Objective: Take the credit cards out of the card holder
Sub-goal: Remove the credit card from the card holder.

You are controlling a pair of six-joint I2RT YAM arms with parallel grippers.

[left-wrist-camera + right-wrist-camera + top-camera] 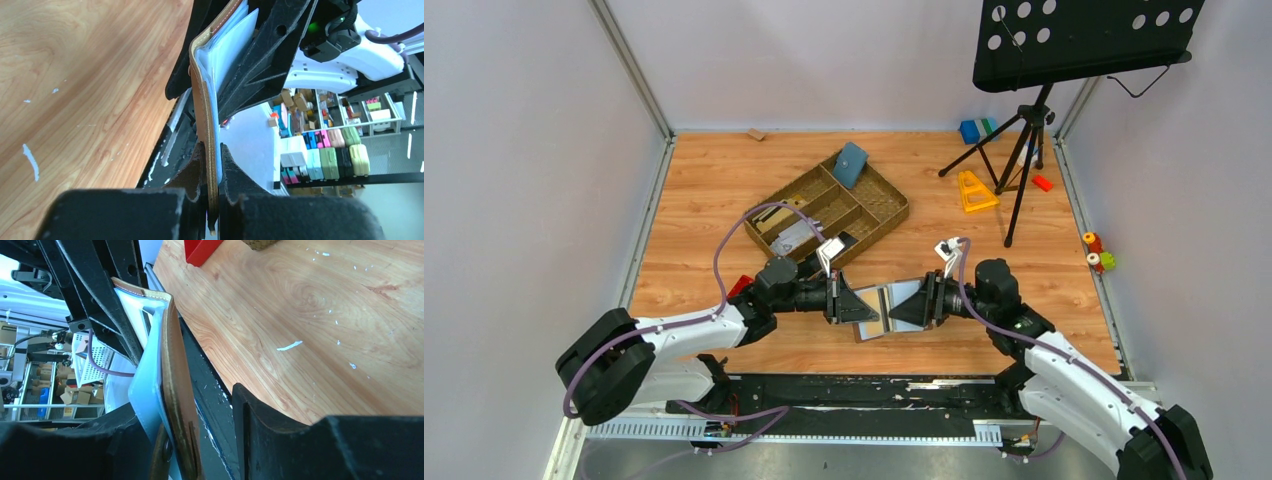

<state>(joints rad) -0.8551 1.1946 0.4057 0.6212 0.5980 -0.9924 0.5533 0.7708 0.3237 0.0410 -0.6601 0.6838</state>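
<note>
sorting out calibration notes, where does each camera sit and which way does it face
top: fixed above and behind, looking down on the table and tray; left arm and right arm show.
left wrist: on the left arm, facing the right arm; its left fingers clamp the holder.
right wrist: on the right arm, facing the left arm; its right fingers straddle the holder.
shared: all three show the holder; each wrist view sees the opposite fingers.
</note>
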